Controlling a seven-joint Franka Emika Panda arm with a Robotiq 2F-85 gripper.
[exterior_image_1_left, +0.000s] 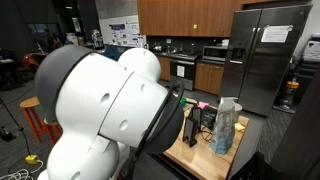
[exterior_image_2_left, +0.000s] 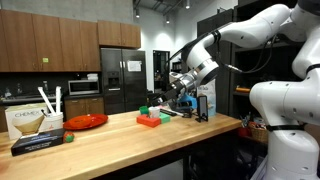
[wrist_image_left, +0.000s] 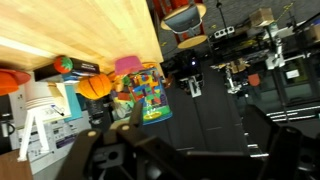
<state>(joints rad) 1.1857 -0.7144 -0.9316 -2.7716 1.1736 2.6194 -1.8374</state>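
Multicoloured and patterned, the container (wrist_image_left: 148, 100) lies on the wooden counter (wrist_image_left: 70, 30), close to the counter's edge, with dark floor beyond it. In the wrist view it is far from my gripper (wrist_image_left: 125, 128), well beyond the dark fingers, and I see no contact with it. The fingers are blurred and in shadow there, so I cannot tell how wide they stand, and nothing shows between them.

Touching or just beside the container is an orange ball (wrist_image_left: 95, 87) on one side, and its lid is pink. Further along sits a small red-and-green object (wrist_image_left: 65, 65), and a white-and-blue package (wrist_image_left: 45, 115) stands next to the ball.

In an exterior view my gripper (exterior_image_2_left: 185, 98) hangs low over the far end of the counter (exterior_image_2_left: 120, 140), wrist bent downward. Well apart from it, at the other end, are a red bowl (exterior_image_2_left: 85, 122) and a Chemex carton (exterior_image_2_left: 30, 122). A steel refrigerator (exterior_image_2_left: 120, 78) stands against the back wall.
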